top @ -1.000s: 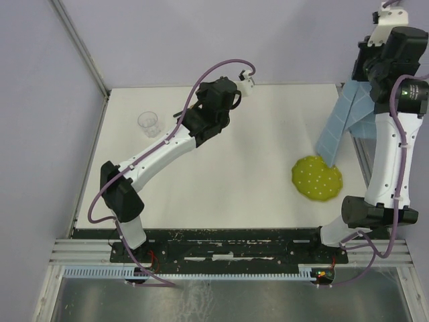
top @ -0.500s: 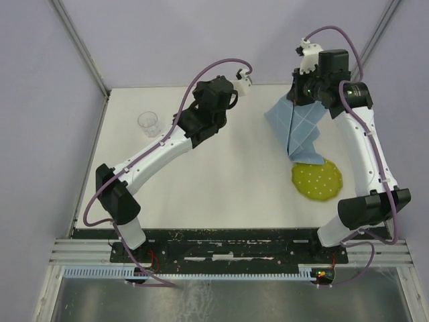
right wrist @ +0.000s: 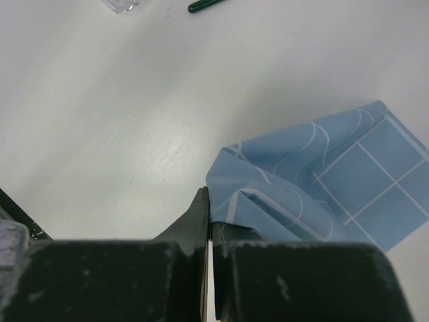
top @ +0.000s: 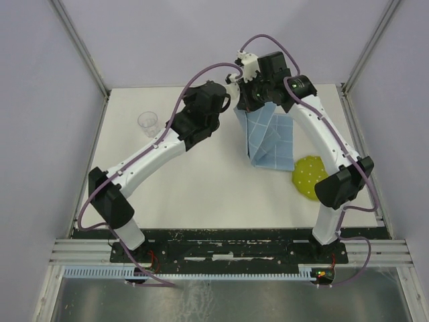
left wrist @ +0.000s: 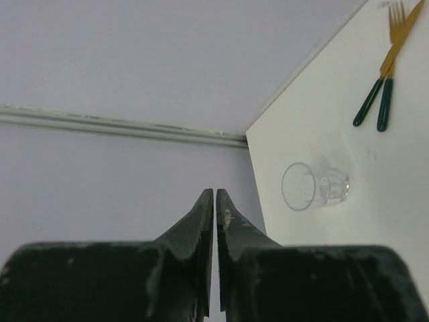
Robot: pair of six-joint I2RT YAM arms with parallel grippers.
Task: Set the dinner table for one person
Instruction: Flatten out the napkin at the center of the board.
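Note:
My right gripper (right wrist: pixel 208 196) is shut on a corner of the light-blue, white-gridded cloth (right wrist: pixel 335 181). The cloth (top: pixel 271 141) hangs from it over the back middle of the off-white dinner table (top: pixel 201 181), its lower end near the tabletop. My left gripper (left wrist: pixel 214 196) is shut with nothing in it, held above the table just left of the right one. A clear glass (top: pixel 149 124) stands at the back left and also shows in the left wrist view (left wrist: pixel 314 186). A yellow-green dotted plate (top: pixel 308 176) lies at the right, partly behind my right arm.
Two gold utensils with green handles (left wrist: pixel 381 74), one of them a fork, lie on the table beyond the glass. One green handle tip (right wrist: pixel 208 5) shows in the right wrist view. Walls and frame rails close off the table's back and sides.
My right arm has swung from the table's far right edge to the back middle, carrying the cloth with it. The left arm has shifted slightly and stays shut.

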